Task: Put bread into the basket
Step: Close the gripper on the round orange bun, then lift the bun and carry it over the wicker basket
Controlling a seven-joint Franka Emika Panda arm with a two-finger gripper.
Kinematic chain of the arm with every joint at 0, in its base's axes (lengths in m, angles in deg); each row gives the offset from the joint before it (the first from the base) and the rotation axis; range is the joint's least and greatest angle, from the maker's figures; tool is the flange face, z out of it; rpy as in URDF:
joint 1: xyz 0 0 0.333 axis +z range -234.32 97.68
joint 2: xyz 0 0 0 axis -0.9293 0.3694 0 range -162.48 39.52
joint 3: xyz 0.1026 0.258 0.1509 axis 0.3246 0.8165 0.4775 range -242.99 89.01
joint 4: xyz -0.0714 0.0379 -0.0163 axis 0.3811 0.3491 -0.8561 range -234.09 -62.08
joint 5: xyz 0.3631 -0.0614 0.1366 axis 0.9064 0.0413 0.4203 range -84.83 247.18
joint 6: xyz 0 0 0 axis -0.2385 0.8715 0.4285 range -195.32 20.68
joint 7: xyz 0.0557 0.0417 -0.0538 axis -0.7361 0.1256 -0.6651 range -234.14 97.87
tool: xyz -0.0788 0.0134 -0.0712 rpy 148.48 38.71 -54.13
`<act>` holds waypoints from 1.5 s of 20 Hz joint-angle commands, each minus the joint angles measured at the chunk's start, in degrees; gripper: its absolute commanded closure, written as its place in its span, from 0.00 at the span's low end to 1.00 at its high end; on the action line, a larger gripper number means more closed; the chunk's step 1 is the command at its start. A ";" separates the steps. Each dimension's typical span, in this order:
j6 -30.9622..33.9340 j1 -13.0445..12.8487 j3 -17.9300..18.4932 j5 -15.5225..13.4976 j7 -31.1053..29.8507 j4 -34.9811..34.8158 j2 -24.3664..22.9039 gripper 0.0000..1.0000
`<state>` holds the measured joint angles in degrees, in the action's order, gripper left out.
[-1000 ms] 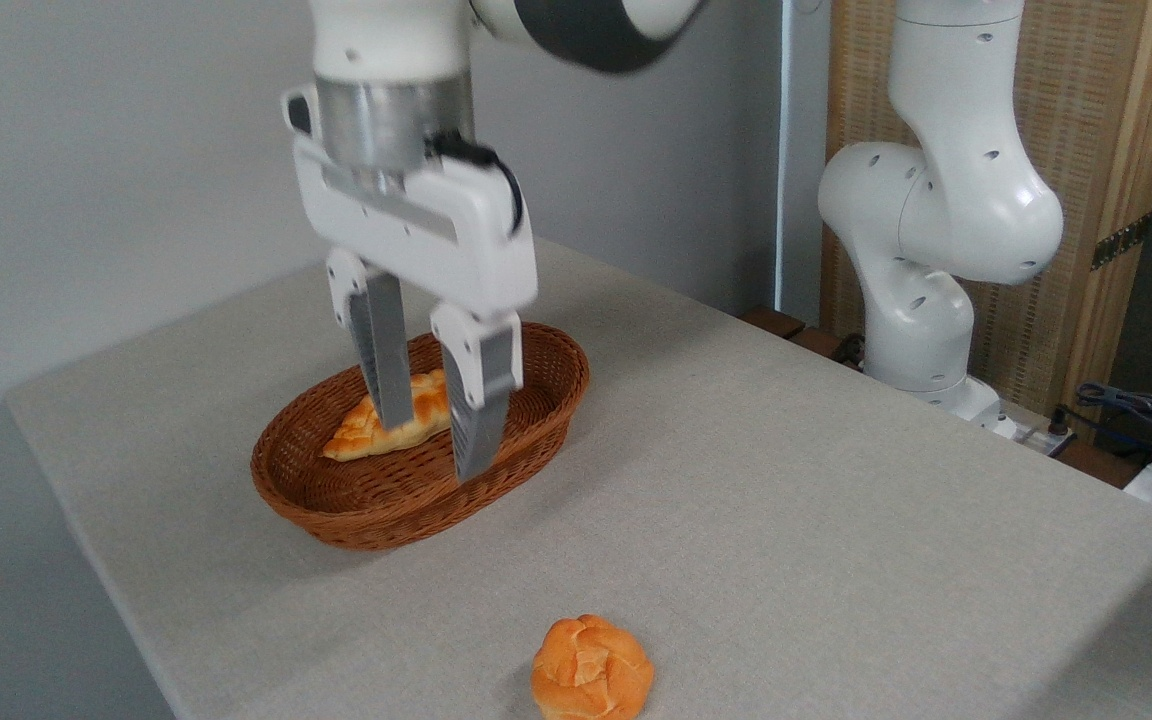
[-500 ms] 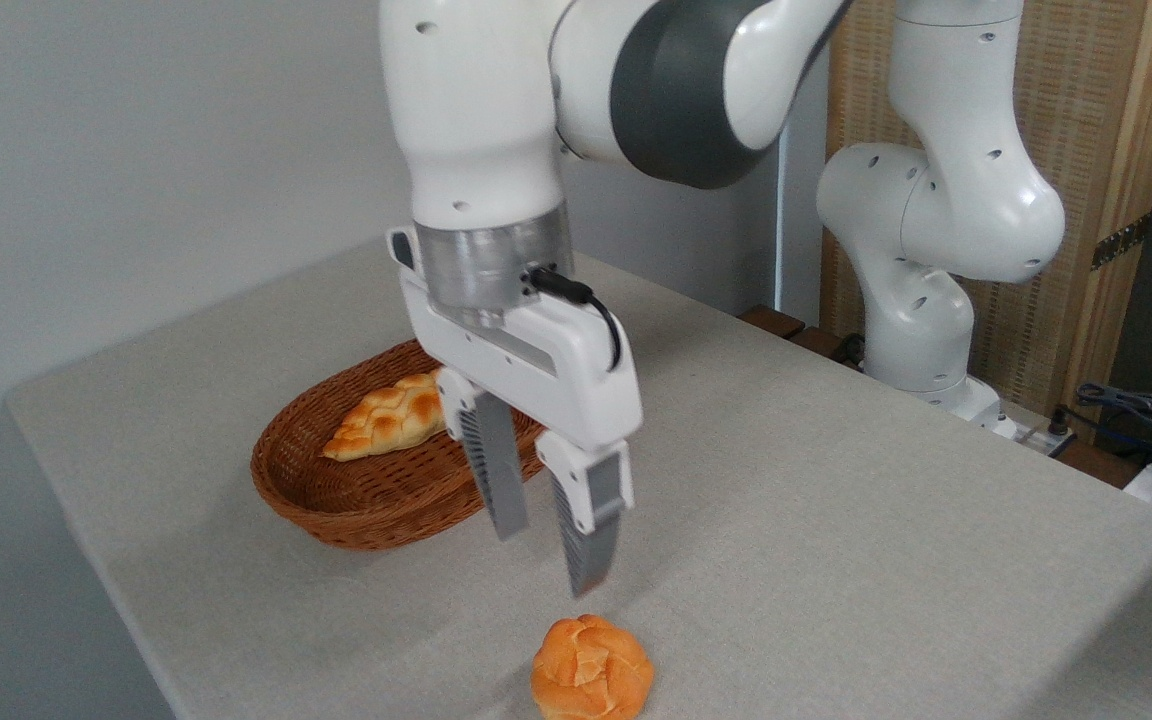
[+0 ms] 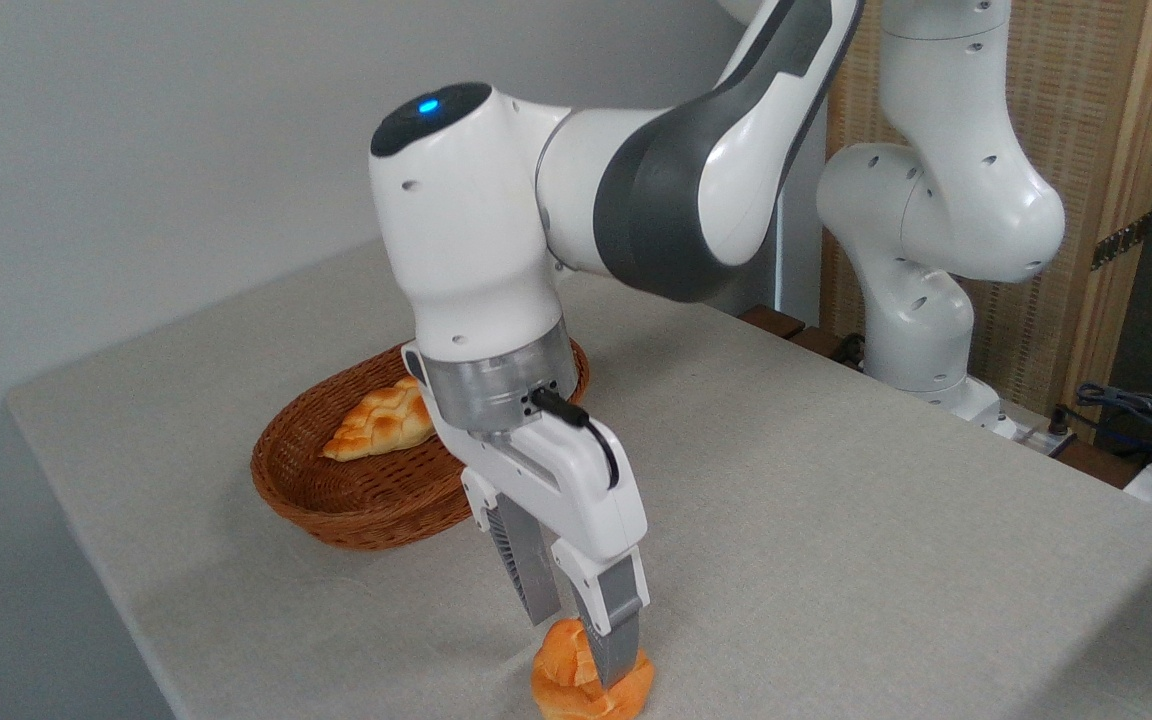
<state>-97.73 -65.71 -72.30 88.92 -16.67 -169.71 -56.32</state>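
Small round orange-golden bun point(image 3: 576, 690) on grey table point(image 3: 836, 520), well in front of reddish-brown wicker basket point(image 3: 356, 500). Tool point(image 3: 581, 640) straddles bun; clamped or not, cannot tell. Lift and transfer remain.

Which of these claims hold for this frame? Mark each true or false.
1. The round bun lies inside the wicker basket. False: it sits on the table, near the front edge.
2. The gripper is down at the bun, a finger on either side. True.
3. The basket is empty. False: a braided loaf lies in it.
4. The bun is lifted off the table. False: it rests on the cloth.
5. The gripper points downward. True.
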 commanded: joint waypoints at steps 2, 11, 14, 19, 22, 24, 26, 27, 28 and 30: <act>-0.80 -0.23 0.41 1.04 0.38 -0.09 0.37 0.00; -0.89 -0.23 0.50 2.36 0.38 -0.09 2.04 0.45; -0.80 -0.23 0.41 2.45 0.38 -0.09 2.13 0.58; -0.80 -0.23 0.50 2.36 0.38 -0.09 2.39 0.58; -0.80 -0.23 0.41 2.36 0.38 0.00 2.39 0.58; -0.63 -0.23 0.41 2.19 0.38 0.17 2.39 0.58; 0.07 -0.23 0.41 1.05 0.12 0.87 2.22 0.58; 1.30 -0.23 0.32 -0.79 -0.05 2.01 1.87 0.58; 3.83 -0.32 0.23 -2.81 -0.06 3.94 1.69 0.58; 10.94 -0.32 -0.12 -6.67 -0.14 10.07 1.69 0.57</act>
<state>-95.67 -65.72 -72.30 87.10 -16.74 -167.33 -54.15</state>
